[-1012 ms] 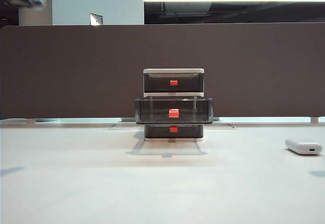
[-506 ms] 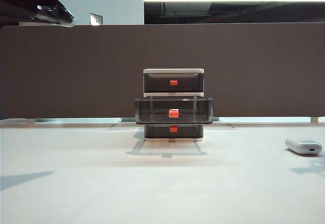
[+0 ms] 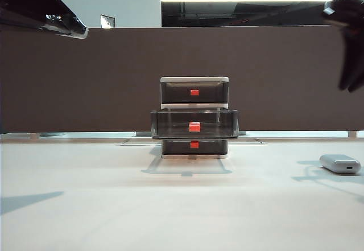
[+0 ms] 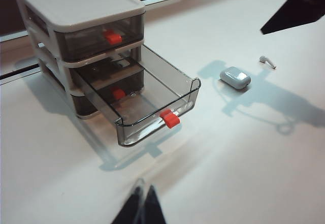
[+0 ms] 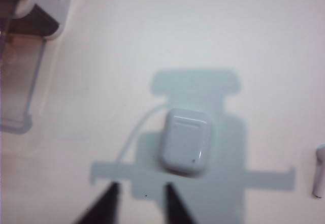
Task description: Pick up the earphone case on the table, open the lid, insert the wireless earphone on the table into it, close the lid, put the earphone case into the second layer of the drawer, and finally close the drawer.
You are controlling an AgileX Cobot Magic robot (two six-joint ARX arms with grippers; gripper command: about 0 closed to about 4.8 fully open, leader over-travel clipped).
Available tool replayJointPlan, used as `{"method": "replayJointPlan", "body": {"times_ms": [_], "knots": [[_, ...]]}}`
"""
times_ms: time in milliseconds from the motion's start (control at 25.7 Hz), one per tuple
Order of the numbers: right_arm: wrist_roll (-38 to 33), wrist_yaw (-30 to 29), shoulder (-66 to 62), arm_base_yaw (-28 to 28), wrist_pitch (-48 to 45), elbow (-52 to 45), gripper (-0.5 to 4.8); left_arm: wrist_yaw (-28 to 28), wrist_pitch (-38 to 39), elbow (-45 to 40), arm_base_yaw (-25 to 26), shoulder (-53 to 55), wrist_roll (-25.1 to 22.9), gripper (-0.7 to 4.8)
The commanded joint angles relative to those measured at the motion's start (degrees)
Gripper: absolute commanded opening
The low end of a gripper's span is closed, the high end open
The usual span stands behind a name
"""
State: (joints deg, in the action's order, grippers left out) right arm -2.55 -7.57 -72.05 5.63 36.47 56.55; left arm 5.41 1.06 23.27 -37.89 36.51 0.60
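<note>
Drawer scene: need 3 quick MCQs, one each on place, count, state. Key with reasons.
1. Where does the earphone case lie?
A. inside the middle drawer
B. on the table, right of the drawer unit in the exterior view
C. on top of the unit

2. How many red handles show on the unit?
A. two
B. three
C. four

3. What state is the second drawer in?
A. pulled out, nothing visible inside
B. shut
C. pulled out, case inside

Key: 1 B, the case rests on the tabletop beside the loose earphone, under the right pincer, whose jaws are apart. 2 B, one handle per tier. 3 A, its tray juts forward, and the shut left pincer hangs in front.
</note>
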Motion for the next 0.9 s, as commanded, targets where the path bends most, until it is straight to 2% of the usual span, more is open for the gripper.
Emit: {"method": "replayJointPlan", "body": {"times_ms": [39, 156, 428, 896], "knots": [[0.0, 0.0, -5.0, 0.0, 3.9, 4.0, 3.17, 0.1, -1.3, 0.3, -0.1, -0.2, -1.2, -0.06], [0.0, 0.0, -9.7, 0.0, 7.3, 7.8, 3.98, 0.1, -1.6, 0.3, -0.1, -0.2, -1.2, -0.06], [0.0, 1.5, -18.3, 0.0, 12.0, 14.1, 4.00, 0.1, -1.6, 0.3, -0.1, -0.2, -1.2, -0.06], [1.8, 2.9, -27.1, 0.0, 9.7, 15.5, 3.87, 0.1, -1.6, 0.3, -0.1, -0.2, -1.0, -0.06]]}}
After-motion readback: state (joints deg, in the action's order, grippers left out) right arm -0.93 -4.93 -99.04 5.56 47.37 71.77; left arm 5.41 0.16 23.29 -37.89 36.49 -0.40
